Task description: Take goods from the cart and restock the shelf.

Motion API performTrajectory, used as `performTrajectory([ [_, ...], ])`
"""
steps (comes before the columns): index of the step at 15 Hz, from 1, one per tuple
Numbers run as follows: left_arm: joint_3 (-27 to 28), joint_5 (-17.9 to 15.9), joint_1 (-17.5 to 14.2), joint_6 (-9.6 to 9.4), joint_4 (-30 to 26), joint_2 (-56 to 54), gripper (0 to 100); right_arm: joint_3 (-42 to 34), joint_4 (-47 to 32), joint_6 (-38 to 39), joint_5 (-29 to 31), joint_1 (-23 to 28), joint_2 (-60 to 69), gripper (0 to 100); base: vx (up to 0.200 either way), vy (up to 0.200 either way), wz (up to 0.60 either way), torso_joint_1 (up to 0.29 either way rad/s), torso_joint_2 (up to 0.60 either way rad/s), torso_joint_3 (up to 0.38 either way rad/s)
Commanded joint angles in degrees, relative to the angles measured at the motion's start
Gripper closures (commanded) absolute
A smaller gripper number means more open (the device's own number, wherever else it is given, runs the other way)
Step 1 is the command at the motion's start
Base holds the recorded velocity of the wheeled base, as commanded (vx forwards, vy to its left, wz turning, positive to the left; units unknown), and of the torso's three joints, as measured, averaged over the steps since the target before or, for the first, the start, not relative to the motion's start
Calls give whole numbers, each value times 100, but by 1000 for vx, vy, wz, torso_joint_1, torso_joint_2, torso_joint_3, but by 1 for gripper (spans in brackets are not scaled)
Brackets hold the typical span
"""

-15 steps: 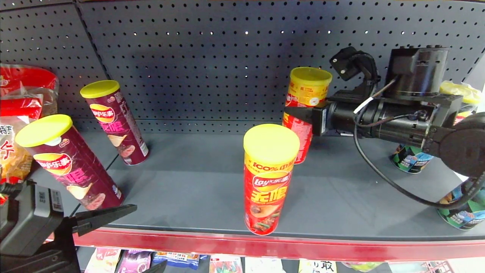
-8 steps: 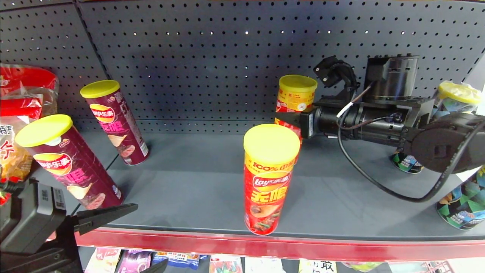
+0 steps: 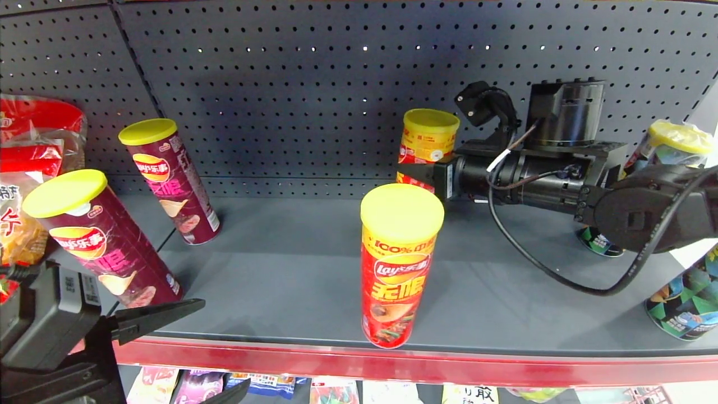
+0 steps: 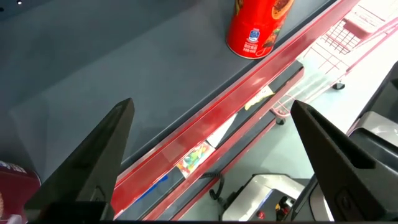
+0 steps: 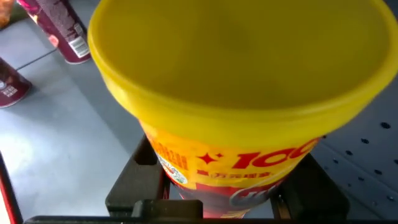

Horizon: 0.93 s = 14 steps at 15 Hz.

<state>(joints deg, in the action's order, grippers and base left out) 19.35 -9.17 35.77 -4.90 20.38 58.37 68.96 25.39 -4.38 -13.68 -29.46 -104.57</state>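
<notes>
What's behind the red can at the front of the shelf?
Another red can, yellow lid, held in the right pincer, then the holey back wall. The front can covers its bottom, so whether it touches the shelf is hidden.

Shop: pegboard-backed shelf (image 3: 291, 269), red price rail (image 3: 392, 363), stocked chip cans (image 3: 399, 264), wire cart (image 4: 351, 28).

Right up close: a red-and-yellow cylindrical chip can (image 5: 249, 165) with a yellow plastic lid (image 5: 242, 56), black jaws clamped on either side of its body. Beyond it is the grey metal shelf (image 5: 68, 137), where two maroon chip cans (image 5: 59, 28) stand farther off. A perforated grey back panel (image 5: 373, 149) is close by.
</notes>
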Motion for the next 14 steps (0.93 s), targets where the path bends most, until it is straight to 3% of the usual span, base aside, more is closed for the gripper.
performTrajectory([
  [1, 8, -6, 0, -2, 10, 25, 0, -76, 1, -19, -3, -33, 60, 100, 0, 0, 0, 0, 0, 0],
  [3, 8, -6, 0, -2, 10, 78, 0, -278, 1, -28, 5, -59, 139, 100, 0, 0, 0, 0, 0, 0],
  [4, 17, -6, 9, -2, 10, 87, 0, -375, 18, -19, 5, -59, 156, 0, 0, 0, 0, 0, 0, 0],
  [10, 17, -6, 9, -2, 10, 148, 0, -621, 300, -19, 58, -59, 341, 0, 0, 0, 0, 0, 0, 0],
  [14, 43, 11, 0, -11, 27, 377, 0, -1315, 308, -11, 208, -138, 886, 0, 0, 0, 0, 0, 0, 0],
])
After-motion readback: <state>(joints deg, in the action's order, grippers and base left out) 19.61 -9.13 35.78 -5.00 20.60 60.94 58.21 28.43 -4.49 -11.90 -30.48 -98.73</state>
